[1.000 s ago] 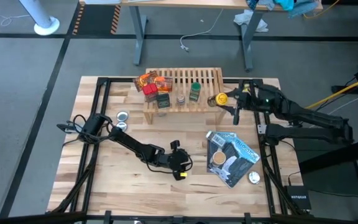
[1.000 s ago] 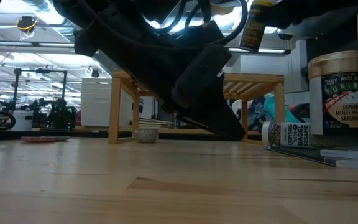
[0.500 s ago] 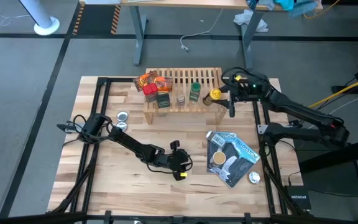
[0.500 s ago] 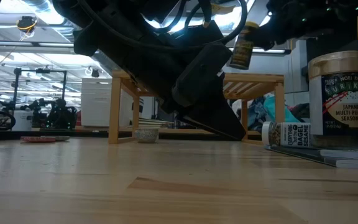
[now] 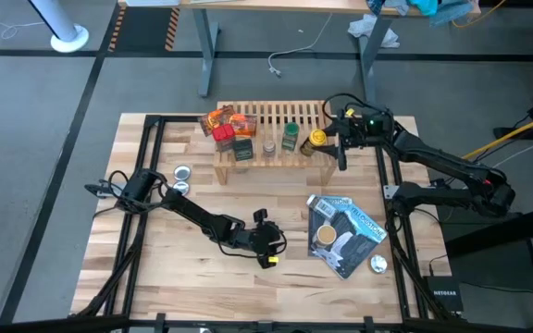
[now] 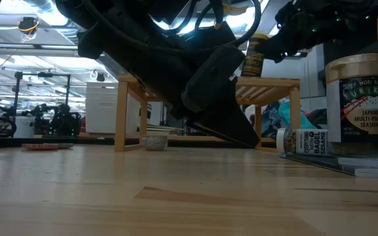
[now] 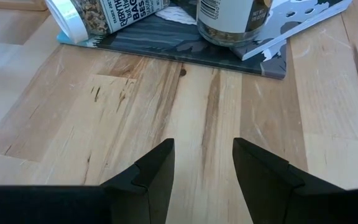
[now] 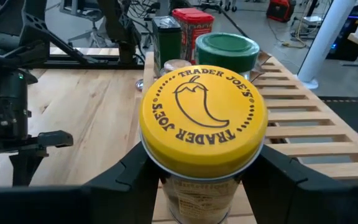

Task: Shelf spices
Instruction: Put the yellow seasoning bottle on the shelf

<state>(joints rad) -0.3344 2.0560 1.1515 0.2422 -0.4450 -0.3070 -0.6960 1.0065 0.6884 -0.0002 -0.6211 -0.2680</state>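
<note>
The low wooden shelf (image 5: pixel 266 118) stands at the table's far middle. On its left half lie orange packets (image 5: pixel 218 118), a red-capped jar (image 5: pixel 225 137) and a dark tin (image 5: pixel 243 149), and right of its middle stands a green-capped jar (image 5: pixel 291 135). My right gripper (image 5: pixel 329 141) is shut on a yellow-capped jar (image 5: pixel 317 139) at the shelf's right end. Whether the jar's base touches the slats, I cannot tell. My left gripper (image 5: pixel 276 242) stands open low over the table's near middle, with nothing between its fingers (image 7: pixel 154 171). My right gripper pinches the yellow-capped jar's glass body just under the cap (image 8: pixel 197 196) between its two fingers (image 8: pixel 135 180). The fingers come nearly level from the table's right side. The jar (image 6: pixel 253 56) stands upright, cap up, at the height of the shelf top.
Blue-and-black booklets lie at the near right. A tall tan-capped jar (image 6: pixel 363 105) stands on them, and a white-capped jar (image 6: pixel 300 141) lies on its side there. Two silver discs (image 5: pixel 182 172) lie left of the shelf.
My right gripper has carried the yellow-capped jar toward the table's left, over the shelf's right end, and down to the level of the shelf top. The jar, tilted before, now stands upright. The gripper has stayed shut on it.
</note>
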